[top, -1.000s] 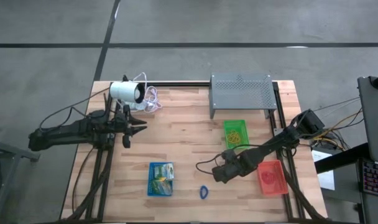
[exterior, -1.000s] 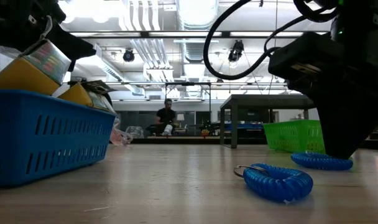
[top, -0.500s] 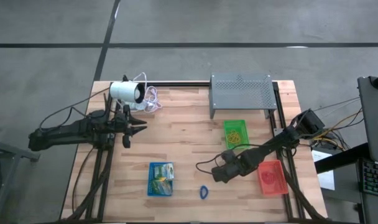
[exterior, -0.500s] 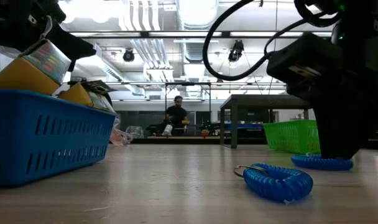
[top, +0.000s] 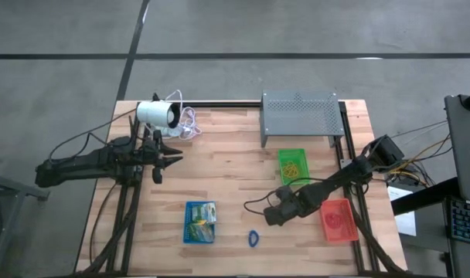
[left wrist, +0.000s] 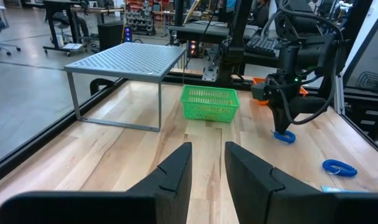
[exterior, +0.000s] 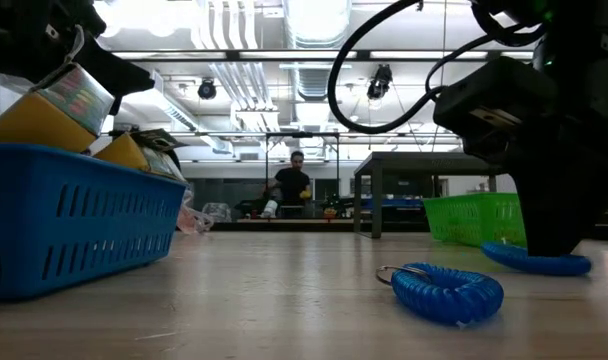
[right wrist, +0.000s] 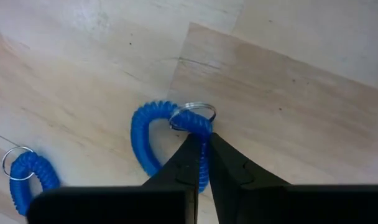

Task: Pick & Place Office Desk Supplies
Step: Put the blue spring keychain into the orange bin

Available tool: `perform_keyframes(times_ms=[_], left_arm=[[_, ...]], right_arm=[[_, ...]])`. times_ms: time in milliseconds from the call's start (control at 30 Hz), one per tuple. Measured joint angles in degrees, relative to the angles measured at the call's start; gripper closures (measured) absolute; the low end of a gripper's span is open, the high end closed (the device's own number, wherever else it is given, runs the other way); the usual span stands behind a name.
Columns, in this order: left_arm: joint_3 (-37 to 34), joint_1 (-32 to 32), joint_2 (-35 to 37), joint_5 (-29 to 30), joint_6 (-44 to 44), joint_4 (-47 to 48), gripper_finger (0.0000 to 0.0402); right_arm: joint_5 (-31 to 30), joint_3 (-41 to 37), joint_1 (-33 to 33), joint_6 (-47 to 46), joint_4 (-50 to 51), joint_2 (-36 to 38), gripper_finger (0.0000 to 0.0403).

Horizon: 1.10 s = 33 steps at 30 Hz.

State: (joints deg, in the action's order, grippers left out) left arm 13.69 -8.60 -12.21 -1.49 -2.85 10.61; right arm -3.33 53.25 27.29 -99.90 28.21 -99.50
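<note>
Two blue coiled loops with metal rings lie on the wooden table. One loop (right wrist: 153,142) is under my right gripper (right wrist: 204,142), which is shut on it near the table's middle right (top: 272,215). The other loop (top: 253,238) lies free closer to the near edge (exterior: 449,292). A blue tray (top: 200,222) holds green-and-white packets. A green tray (top: 291,164) and a red tray (top: 338,220) stand to the right. My left gripper (left wrist: 207,155) is open and empty, above the table's left part (top: 169,158). My right gripper pinches the blue loop's coil (right wrist: 199,128) between its two fingers, right beside the metal ring (right wrist: 192,113). The fingers come from above, pointing down. The loop (exterior: 537,261) lies low at the table, its left end in the low view a little higher.
A white cylinder (top: 158,113) with a coiled cable sits at the far left. A grey perforated stand (top: 299,116) stands at the far edge. Bare wood lies between the trays. A person (exterior: 296,188) shows far off in the room.
My right gripper has gone a little toward the table's right edge, and the blue loop under it has shifted the same way, one end tipping up slightly. The free loop has stayed in place.
</note>
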Motion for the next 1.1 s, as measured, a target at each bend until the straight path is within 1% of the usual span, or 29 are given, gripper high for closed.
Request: perform_keyframes(times_ms=[333,467,633,767,900,1100], left_arm=[[0.0,0.0,0.0,0.0,-0.02,0.13,0.0303],[0.0,0.02,-0.02,0.0,-0.04,0.13,0.0303],[0.0,0.02,-0.04,0.0,-0.17,0.37,0.0303],[0.0,0.02,-0.04,0.0,-0.2,0.63,0.0303],[0.0,0.02,-0.04,0.0,-0.2,1.51,0.0303],[0.0,0.01,-0.04,0.0,-0.2,4.02,0.0303]], right_arm=[[0.2,0.21,0.02,0.05,0.03,0.02,0.0386],[0.98,1.34,0.11,2.59,0.15,0.29,0.0386],[0.77,2.9,0.11,4.41,0.02,2.52,0.0386],[0.57,2.91,0.09,5.78,0.85,5.6,0.0386],[1.03,2.93,0.13,9.13,3.82,9.67,0.0386],[4.82,2.95,0.22,15.28,10.96,18.21,0.0386]])
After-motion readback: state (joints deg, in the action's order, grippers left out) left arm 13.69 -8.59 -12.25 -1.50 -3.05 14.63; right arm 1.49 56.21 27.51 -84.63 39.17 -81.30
